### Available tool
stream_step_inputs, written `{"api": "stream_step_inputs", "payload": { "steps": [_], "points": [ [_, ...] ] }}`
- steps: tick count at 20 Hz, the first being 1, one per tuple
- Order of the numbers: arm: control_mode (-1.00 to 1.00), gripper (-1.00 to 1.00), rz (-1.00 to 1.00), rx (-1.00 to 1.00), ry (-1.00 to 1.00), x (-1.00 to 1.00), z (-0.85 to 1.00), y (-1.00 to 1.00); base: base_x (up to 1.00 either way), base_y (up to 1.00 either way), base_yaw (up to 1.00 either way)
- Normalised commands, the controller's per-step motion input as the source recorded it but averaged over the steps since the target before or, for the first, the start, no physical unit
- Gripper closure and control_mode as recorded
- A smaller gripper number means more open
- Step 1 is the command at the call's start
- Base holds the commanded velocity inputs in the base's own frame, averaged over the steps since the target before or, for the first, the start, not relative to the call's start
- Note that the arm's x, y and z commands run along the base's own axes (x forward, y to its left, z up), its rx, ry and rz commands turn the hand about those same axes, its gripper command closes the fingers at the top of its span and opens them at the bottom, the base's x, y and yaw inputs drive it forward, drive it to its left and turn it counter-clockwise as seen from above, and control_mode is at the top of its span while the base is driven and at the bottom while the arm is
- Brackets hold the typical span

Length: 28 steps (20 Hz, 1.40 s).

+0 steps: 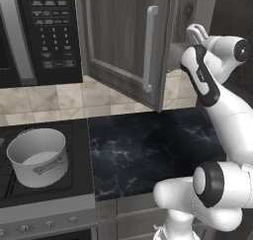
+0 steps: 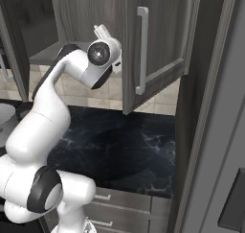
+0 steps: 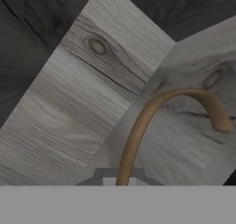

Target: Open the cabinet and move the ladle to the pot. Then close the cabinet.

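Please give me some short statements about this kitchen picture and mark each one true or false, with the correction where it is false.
1. Both grey-brown wood-grain doors of the tall wall cabinet stand open. True.
2. The wide light-grey metal pot sits on the black marbled countertop. False: it sits on the dark stove beside the countertop.
3. The slim ladle with the brownish hooked handle already lies in the pot. False: the pot looks empty; the ladle handle rises from between the fingers in the hand view.
4. The gripper is raised to the open cabinet. True.
5. The gripper's fingers are spread wide. False: they are shut on the ladle handle.
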Motion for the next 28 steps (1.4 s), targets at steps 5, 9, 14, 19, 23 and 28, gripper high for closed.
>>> {"api": "stream_step_inputs", "payload": {
  "steps": [5, 9, 14, 19, 23, 28],
  "points": [
    [-1.0, 1.0, -0.01, 0.0, 0.01, -0.47, 0.09, 0.0, 0.0, 0.0, 0.0],
    [-1.0, 1.0, 0.0, 0.0, 0.0, -0.51, 0.08, 0.0, 0.0, 0.0, 0.0],
    [-1.0, 1.0, 0.0, 0.0, 0.0, -0.55, 0.02, 0.03, 0.0, 0.0, 0.0],
    [-1.0, 1.0, -0.01, 0.0, 0.0, -0.56, 0.05, 0.06, 0.0, 0.0, 0.0],
    [-1.0, 1.0, -0.01, 0.0, 0.0, -0.44, 0.1, 0.12, 0.0, 0.0, 0.0],
    [-1.0, 1.0, -0.01, 0.0, 0.0, -0.48, 0.1, 0.05, 0.0, 0.0, 0.0]
  ]
}}
